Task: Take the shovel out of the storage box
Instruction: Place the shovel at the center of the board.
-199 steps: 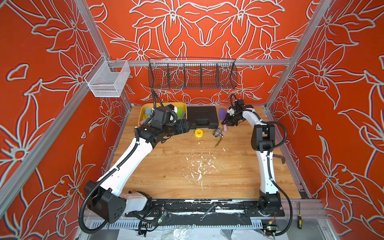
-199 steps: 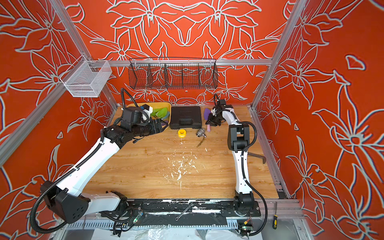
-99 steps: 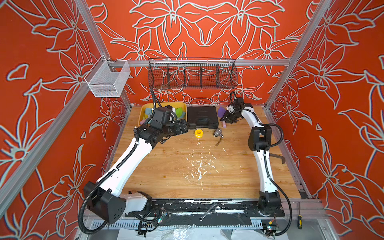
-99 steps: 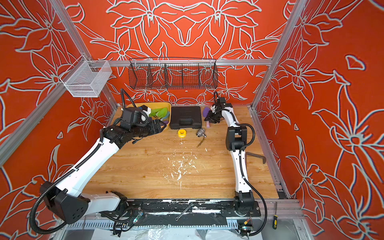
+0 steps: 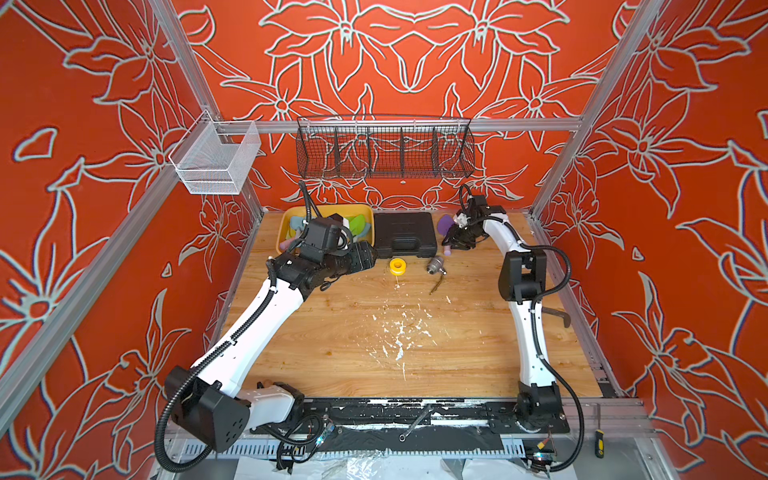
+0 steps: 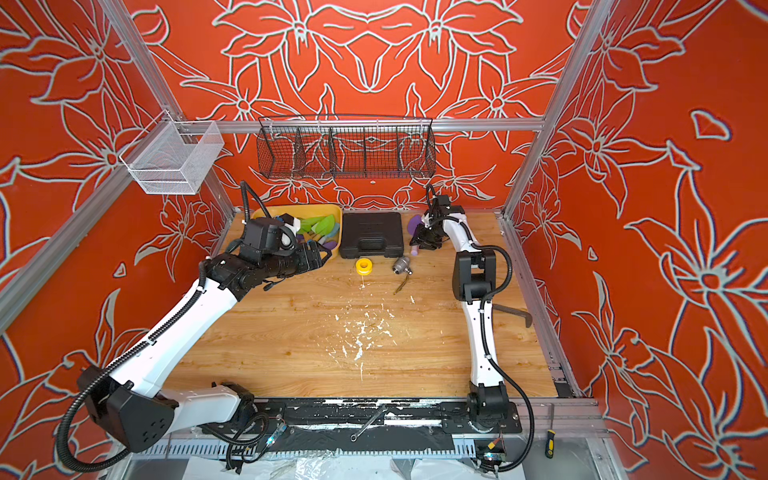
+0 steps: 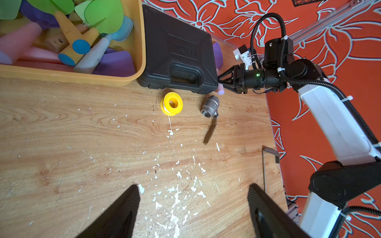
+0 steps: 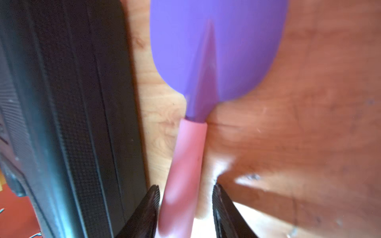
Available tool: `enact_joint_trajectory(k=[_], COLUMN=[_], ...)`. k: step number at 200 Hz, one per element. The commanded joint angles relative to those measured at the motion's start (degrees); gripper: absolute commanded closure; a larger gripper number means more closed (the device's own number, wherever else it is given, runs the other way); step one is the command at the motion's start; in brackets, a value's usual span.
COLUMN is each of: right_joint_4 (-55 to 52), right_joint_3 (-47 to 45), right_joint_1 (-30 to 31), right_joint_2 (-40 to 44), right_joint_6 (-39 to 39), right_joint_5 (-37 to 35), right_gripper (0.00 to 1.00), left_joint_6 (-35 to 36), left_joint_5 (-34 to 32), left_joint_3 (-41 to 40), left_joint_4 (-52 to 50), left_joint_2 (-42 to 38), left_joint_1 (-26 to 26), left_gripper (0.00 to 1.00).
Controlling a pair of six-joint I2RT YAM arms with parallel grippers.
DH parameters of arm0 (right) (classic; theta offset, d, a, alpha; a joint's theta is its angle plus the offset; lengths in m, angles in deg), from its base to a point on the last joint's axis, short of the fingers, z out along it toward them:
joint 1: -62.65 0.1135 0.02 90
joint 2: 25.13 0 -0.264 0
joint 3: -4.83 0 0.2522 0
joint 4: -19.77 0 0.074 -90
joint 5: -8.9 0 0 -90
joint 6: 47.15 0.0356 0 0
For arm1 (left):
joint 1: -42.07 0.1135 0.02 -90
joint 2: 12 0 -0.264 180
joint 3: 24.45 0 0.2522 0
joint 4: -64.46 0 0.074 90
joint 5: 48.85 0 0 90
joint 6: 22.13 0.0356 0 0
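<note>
The shovel point(image 8: 216, 51) has a purple blade and a pink handle point(image 8: 185, 160). It lies flat on the wooden table, right of the black tool case, in both top views point(image 5: 445, 223) point(image 6: 413, 224). My right gripper point(image 8: 185, 186) stands open astride the handle: one finger rests against it and the other is clear of it. The same gripper shows in a top view point(image 5: 454, 243) and in the left wrist view point(image 7: 219, 81). The yellow storage box point(image 5: 324, 208) point(image 7: 61, 74) at the back left holds several other toy shovels. My left gripper point(image 7: 193, 186) point(image 5: 372, 257) hangs open and empty in front of the box.
The black tool case point(image 5: 405, 232) sits between the box and the shovel. A yellow tape roll point(image 5: 397, 266) and a metal valve point(image 5: 435, 264) lie in front of it. A bent metal bar point(image 5: 555, 313) lies by the right edge. Wire baskets point(image 5: 384, 151) hang on the back wall.
My right gripper's jaws have spread apart around the pink handle, letting go of the shovel, which now rests on the table. The left arm has hardly moved.
</note>
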Motion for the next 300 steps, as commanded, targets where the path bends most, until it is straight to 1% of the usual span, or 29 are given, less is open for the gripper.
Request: enact_joint_trajectory(k=[1, 14, 37, 54, 69, 83, 110, 122, 134, 150, 168, 195, 214, 233, 259, 275, 300], right_joint_4=[-4.1, -3.7, -3.2, -4.0, -5.2, -4.1, 3.4, 4.2, 4.3, 3.8, 2.8, 3.0, 2.8, 2.4, 2.0, 2.1, 1.9], right_joint_3=[-1.2, -1.3, -1.4, -1.5, -2.8, -8.3, -25.6, -30.7, -34.7, -38.1, -39.9, -40.8, -40.6, -40.8, -42.4, -43.4, -44.4], right_joint_1=[0.1, 0.1, 0.0, 0.1, 0.1, 0.2, 1.1, 1.6, 2.3, 3.7, 5.6, 7.9, 9.4, 10.3, 10.9, 10.9, 10.9], right_joint_2=[1.0, 2.0, 4.7, 7.3, 10.8, 16.1, 31.1, 36.4, 40.6, 44.7, 46.9, 48.4, 48.8, 49.1, 50.0, 50.8, 51.5], right_joint_6=[-1.4, -1.1, -0.8, -0.8, -0.6, 0.4, 2.4, 2.8, 2.9, 2.8, 2.5, 3.1, 3.1, 2.9, 2.7, 2.7, 2.6], right_joint_5=[-3.3, -2.5, -0.8, 0.5, 1.8, 3.8, 6.8, 7.3, 8.0, 8.1, 7.9, 7.5, 7.3, 7.2, 6.7, 6.5, 5.6], right_gripper=[0.55, 0.51, 0.42, 0.33, 0.3, 0.29, 0.26, 0.25, 0.25, 0.25, 0.25, 0.25, 0.26, 0.26, 0.27, 0.28, 0.28], left_joint_6=[-0.6, -0.7, -0.6, -1.0, -1.9, -2.0, 0.7, 0.6, 0.7, 1.0, 0.3, -0.4, -1.7, -2.9, -3.1, -3.2, -2.3], left_joint_5=[0.0, -0.1, -1.1, -3.5, -7.1, -8.8, -8.7, -7.7, -7.6, -8.9, -9.4, -10.2, -11.3, -11.8, -11.4, -10.0, -8.5], left_joint_3=[-0.1, 0.0, 1.2, 3.2, 5.7, 9.1, 20.5, 26.3, 31.7, 39.6, 49.4, 62.9, 69.6, 71.1, 69.9, 70.0, 70.8], left_joint_4=[0.7, 1.0, 0.8, -1.3, -4.6, -7.9, -17.4, -21.6, -23.8, -26.2, -31.0, -35.7, -38.7, -39.6, -36.2, -34.3, -33.3], left_joint_2=[-0.7, -0.4, 0.9, 2.9, 5.7, 9.6, 20.6, 26.5, 31.9, 39.0, 47.8, 58.7, 64.4, 67.1, 68.2, 69.0, 71.0], left_joint_1=[0.5, 0.5, 0.5, 1.0, 2.2, 4.2, 8.8, 10.9, 12.1, 12.5, 13.2, 13.9, 14.6, 15.6, 16.3, 16.6, 16.8], left_gripper=[0.17, 0.17, 0.17, 0.17, 0.17, 0.17, 0.18, 0.2, 0.22, 0.23, 0.24, 0.25, 0.28, 0.29, 0.32, 0.35, 0.37])
